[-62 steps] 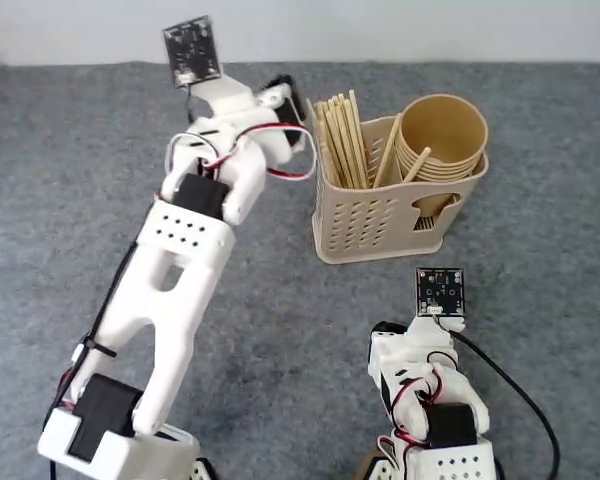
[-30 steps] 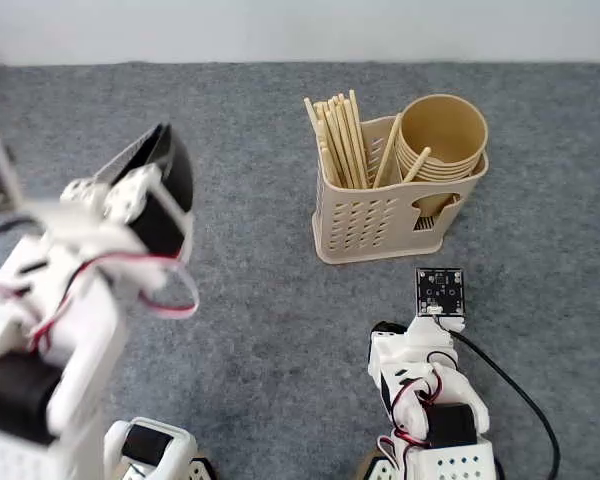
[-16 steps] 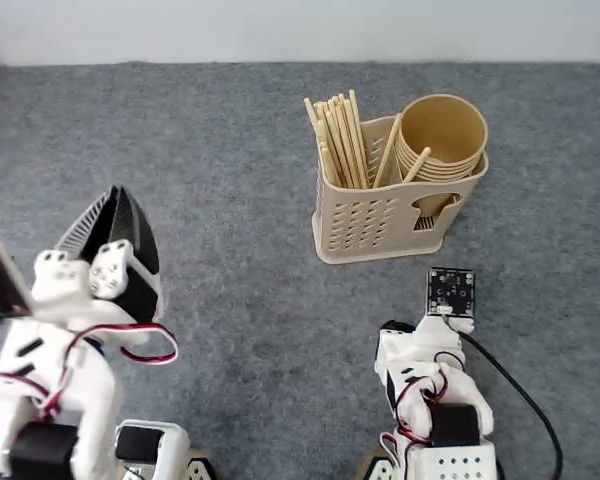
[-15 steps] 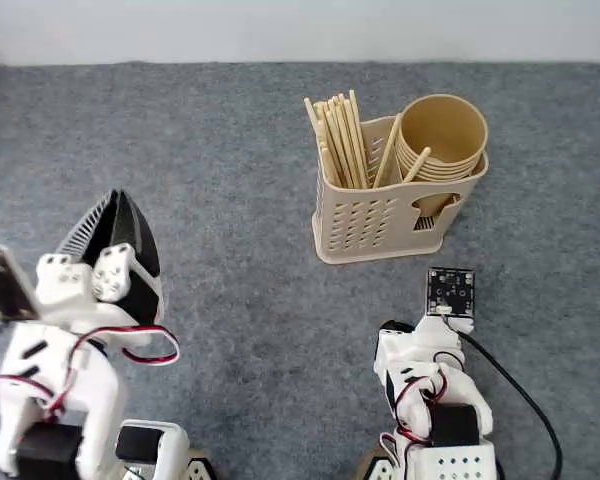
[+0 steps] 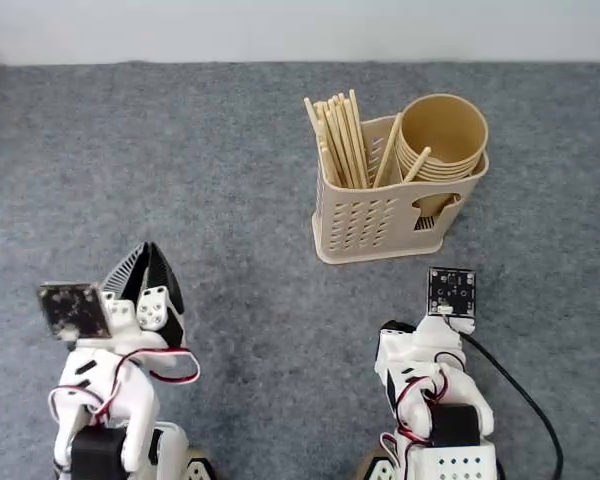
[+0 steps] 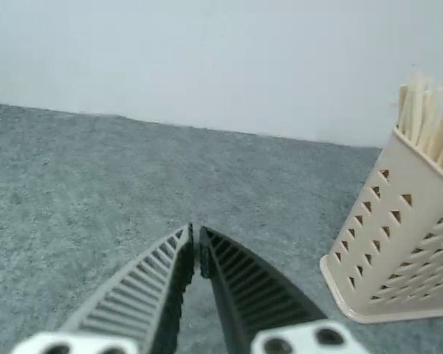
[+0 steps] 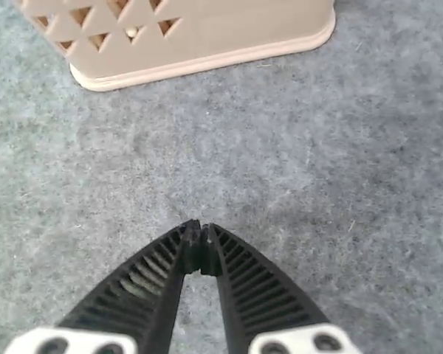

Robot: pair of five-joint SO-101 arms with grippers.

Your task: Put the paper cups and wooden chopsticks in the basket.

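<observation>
The left pincer (image 6: 196, 237) is drawn together, its ribbed black fingers (image 6: 155, 273) meeting at the tips with nothing between them. In the high view this left pincer (image 5: 150, 252) is held well above the near left of the desk (image 5: 230, 150), pointing away from the arm's base, well apart from the basket (image 5: 380, 215). The right pincer (image 7: 200, 234) is likewise pinched closed on nothing, tips touching, just above the grey felt-like desk surface, with the basket's lower rim (image 7: 184, 63) a short way ahead of it. In the high view the right arm's wrist camera board (image 5: 451, 290) lies just in front of the basket's near wall

The beige perforated basket stands upright on the desk. A bundle of wooden chopsticks (image 5: 342, 140) stands on end in its left compartment, tops rising above the rim; from the left wrist view their tips (image 6: 428, 110) show over the basket (image 6: 399, 251). A nested stack of paper cups (image 5: 442, 135) sits mouth up in the right compartment, with a couple of chopsticks leaning just beside it
</observation>
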